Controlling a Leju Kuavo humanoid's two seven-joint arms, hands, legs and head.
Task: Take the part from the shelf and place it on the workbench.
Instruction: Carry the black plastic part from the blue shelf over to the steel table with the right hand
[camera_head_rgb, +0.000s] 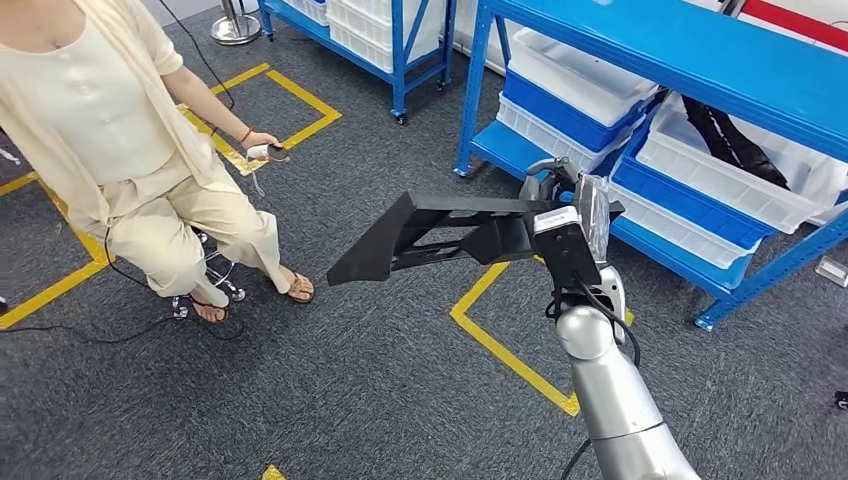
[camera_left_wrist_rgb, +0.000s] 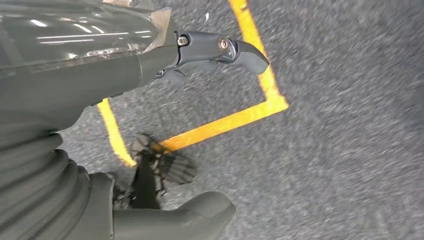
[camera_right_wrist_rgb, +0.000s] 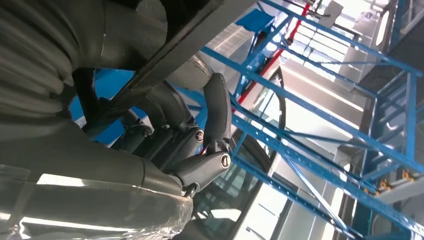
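Black moulded part (camera_head_rgb: 440, 238), long and bracket-shaped, held in the air over grey carpet, sticking out leftward from my right hand (camera_head_rgb: 565, 215). I log it as off the shelf and not yet on any workbench; I see no workbench from here.

Right hand: grips the part at its right end; in the right wrist view dark fingers (camera_right_wrist_rgb: 217, 112) curl around a black edge of the part (camera_right_wrist_rgb: 165, 60). The grip sits at one end, so most of the length hangs free to the left.

Left hand (camera_left_wrist_rgb: 210, 50): hangs over carpet and yellow floor tape (camera_left_wrist_rgb: 235, 120), fingers open, holding nothing.

Blue shelf (camera_head_rgb: 700, 45): far right, just behind the right hand, with white bins (camera_head_rgb: 720, 165), one holding more black parts.

Person (camera_head_rgb: 120, 150): seated far left, a small device in one hand, feet on the carpet, one appearing right beside the part's free tip.

Risks, my judgement:
- End-held load may sag or twist in the fingers and slip during walking.
- A turn to the left sweeps the free tip toward the person.
- A turn to the right may knock the hand or part against the shelf frame.
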